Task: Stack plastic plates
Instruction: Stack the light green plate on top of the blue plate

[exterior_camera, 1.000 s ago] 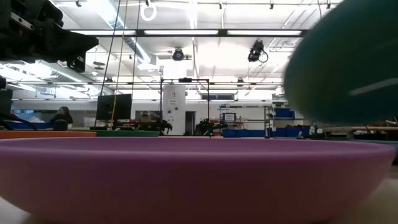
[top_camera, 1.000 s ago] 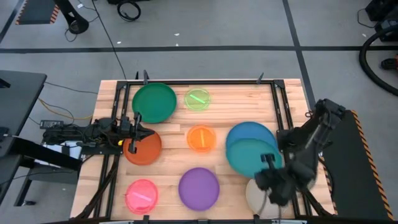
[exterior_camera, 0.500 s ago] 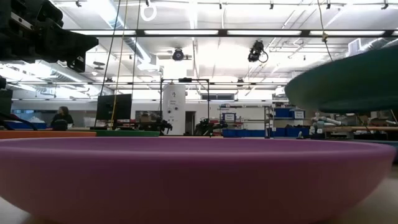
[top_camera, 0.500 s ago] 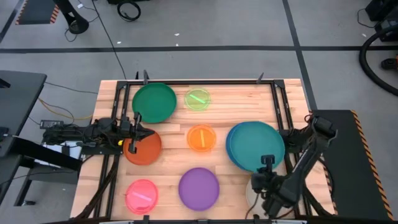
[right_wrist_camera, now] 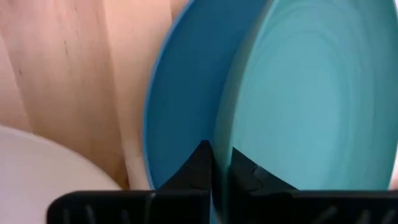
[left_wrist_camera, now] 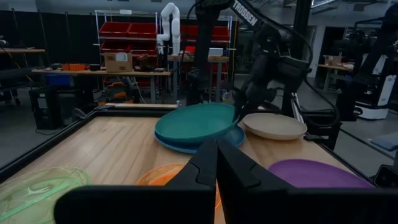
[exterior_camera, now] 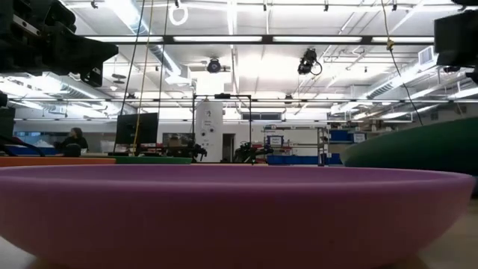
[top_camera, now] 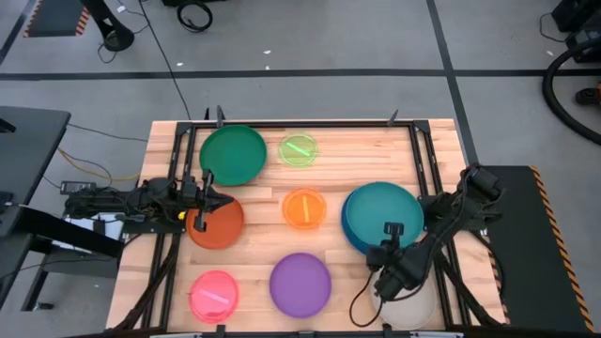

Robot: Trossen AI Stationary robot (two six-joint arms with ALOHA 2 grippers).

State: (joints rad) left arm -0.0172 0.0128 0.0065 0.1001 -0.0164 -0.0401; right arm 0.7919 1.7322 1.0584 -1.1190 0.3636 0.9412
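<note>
Right gripper [top_camera: 389, 246] over the table's [top_camera: 376, 150] right front part, at the near rim of the teal plate [top_camera: 385, 214], fingers [right_wrist_camera: 200, 163] nearly closed with only a thin gap, teal rim beside them; whether pinching that rim, cannot tell. Teal plate lying on the blue plate [top_camera: 349, 222], shifted slightly off centre so a crescent of blue shows on its left. Beige plate [top_camera: 413, 305] just in front, partly under the right arm. Left gripper [top_camera: 212, 199] waiting at the left side over the red-orange plate [top_camera: 218, 225], fingers [left_wrist_camera: 205, 168] pressed together, empty. Dark green plate [top_camera: 233, 155] at the far left, lime plate [top_camera: 299, 149] just beside it. Orange plate [top_camera: 303, 208] in the middle. Purple plate [top_camera: 300, 284] at the front centre, pink plate [top_camera: 214, 295] at the front left. All of these lying flat and apart from one another.
</note>
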